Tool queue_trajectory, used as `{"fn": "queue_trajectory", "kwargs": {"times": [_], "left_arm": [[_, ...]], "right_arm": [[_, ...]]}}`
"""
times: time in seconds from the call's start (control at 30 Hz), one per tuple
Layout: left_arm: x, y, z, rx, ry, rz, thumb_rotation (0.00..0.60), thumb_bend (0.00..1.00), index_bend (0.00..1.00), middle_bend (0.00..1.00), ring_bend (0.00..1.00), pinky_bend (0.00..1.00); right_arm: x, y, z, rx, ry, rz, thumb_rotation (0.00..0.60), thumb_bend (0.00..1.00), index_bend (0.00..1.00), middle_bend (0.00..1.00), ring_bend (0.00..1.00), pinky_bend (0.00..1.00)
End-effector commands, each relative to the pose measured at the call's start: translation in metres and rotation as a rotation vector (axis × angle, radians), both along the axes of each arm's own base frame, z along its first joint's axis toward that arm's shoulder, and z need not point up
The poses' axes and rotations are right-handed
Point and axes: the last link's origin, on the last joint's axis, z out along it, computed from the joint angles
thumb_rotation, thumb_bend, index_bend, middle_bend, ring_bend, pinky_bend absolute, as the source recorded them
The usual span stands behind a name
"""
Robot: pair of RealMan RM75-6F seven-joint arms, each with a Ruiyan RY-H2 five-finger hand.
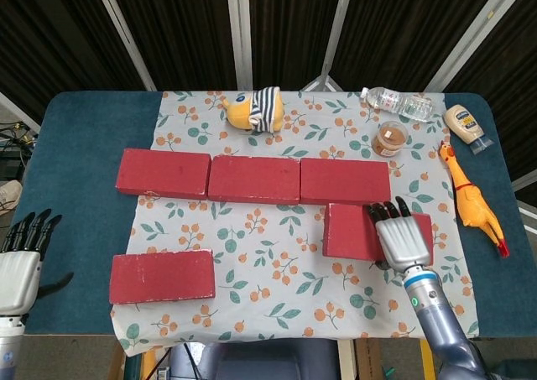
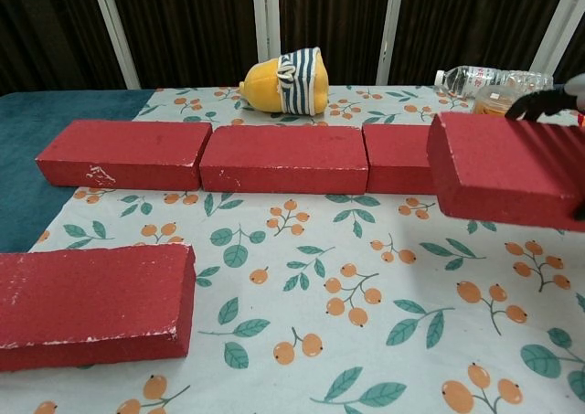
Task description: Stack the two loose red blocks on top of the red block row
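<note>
My right hand (image 1: 404,239) grips one loose red block (image 1: 357,231), raised off the flowered cloth (image 1: 277,271) and hovering just in front of the right end of the red block row (image 1: 253,178). I judge from the chest view that it is airborne, though my thumb is hidden. Nothing sits on the row yet, so neither block is stacked. The second loose block (image 1: 162,277) lies flat, near left, untouched. My left hand (image 1: 21,262) waits at the table's left edge, fingers apart, holding nothing.
</note>
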Motion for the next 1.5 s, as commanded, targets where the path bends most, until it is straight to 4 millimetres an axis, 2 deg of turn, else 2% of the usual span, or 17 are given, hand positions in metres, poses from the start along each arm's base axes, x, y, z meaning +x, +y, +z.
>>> {"fn": "queue_trajectory", "kwargs": {"times": [0.03,0.17,0.33,0.63,0.77,0.93,1.17,1.5], "left_arm": [[-0.002,0.004,0.001,0.013,0.002,0.011,0.600,0.00,0.12,0.03,0.00,0.09],[-0.007,0.012,0.003,0.049,0.005,0.029,0.600,0.00,0.11,0.03,0.00,0.09],[-0.015,0.023,0.002,0.073,0.022,0.067,0.600,0.00,0.11,0.03,0.00,0.09],[-0.018,0.030,0.000,0.078,0.042,0.090,0.600,0.00,0.11,0.03,0.00,0.09],[-0.020,0.032,-0.002,0.078,0.053,0.106,0.600,0.00,0.11,0.03,0.00,0.09],[-0.022,0.035,-0.003,0.070,0.063,0.118,0.600,0.00,0.11,0.04,0.00,0.09],[-0.021,0.034,-0.004,0.079,0.071,0.119,0.600,0.00,0.11,0.04,0.00,0.09],[-0.020,0.032,-0.005,0.082,0.080,0.119,0.600,0.00,0.11,0.04,0.00,0.09]], "right_arm": [[0.051,-0.043,0.020,-0.005,0.029,0.028,0.600,0.10,0.26,0.31,0.13,0.00],[0.100,-0.092,0.009,0.040,0.065,0.002,0.600,0.10,0.26,0.31,0.13,0.00],[0.147,-0.131,-0.018,0.051,0.134,-0.022,0.600,0.10,0.26,0.31,0.13,0.00],[0.183,-0.161,-0.054,0.084,0.183,-0.038,0.600,0.10,0.26,0.31,0.13,0.00],[0.187,-0.169,-0.076,0.121,0.180,-0.040,0.600,0.10,0.26,0.31,0.13,0.00],[0.180,-0.176,-0.090,0.142,0.177,-0.049,0.600,0.10,0.26,0.31,0.13,0.00],[0.166,-0.186,-0.093,0.145,0.164,-0.072,0.600,0.10,0.26,0.31,0.13,0.00],[0.153,-0.187,-0.098,0.162,0.149,-0.072,0.600,0.10,0.26,0.31,0.13,0.00]]}}
